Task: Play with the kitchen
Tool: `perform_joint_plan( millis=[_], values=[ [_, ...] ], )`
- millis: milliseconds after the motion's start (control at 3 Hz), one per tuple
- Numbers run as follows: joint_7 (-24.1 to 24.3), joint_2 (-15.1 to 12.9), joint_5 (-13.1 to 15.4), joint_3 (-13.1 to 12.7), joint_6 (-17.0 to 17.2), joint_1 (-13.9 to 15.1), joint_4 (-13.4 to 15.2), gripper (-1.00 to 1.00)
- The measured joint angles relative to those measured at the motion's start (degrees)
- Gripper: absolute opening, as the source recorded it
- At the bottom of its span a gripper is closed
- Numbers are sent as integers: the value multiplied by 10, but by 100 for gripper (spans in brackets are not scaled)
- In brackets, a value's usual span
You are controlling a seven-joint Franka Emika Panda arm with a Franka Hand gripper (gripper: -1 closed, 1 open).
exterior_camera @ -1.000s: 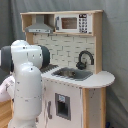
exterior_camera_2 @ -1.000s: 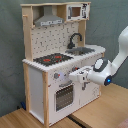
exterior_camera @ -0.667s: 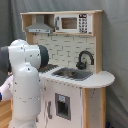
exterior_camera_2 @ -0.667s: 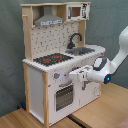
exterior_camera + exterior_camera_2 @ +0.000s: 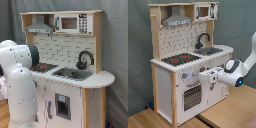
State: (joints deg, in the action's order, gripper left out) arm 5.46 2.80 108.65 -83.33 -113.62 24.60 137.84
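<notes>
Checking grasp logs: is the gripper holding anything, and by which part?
Cannot be told: the gripper sits against the kitchen front, fingers hidden.

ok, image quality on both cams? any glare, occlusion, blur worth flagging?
First exterior view: the arm fills the lower left and hides part of the kitchen front; light is even and soft, with no strong glare. Second exterior view: the stovetop and the faucet are clear of obstruction, the gripper sits against the white front panel with low contrast, and the arm is cut off at the second exterior view's right edge.
</notes>
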Motion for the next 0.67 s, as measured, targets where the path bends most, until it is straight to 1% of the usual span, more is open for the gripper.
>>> perform_joint_plan(
  millis=[333,667],
  values=[
    [13,22,-49,-11,11,-10,10,100],
    [16,36,-90,-11,42,-31,12,100]
  ],
)
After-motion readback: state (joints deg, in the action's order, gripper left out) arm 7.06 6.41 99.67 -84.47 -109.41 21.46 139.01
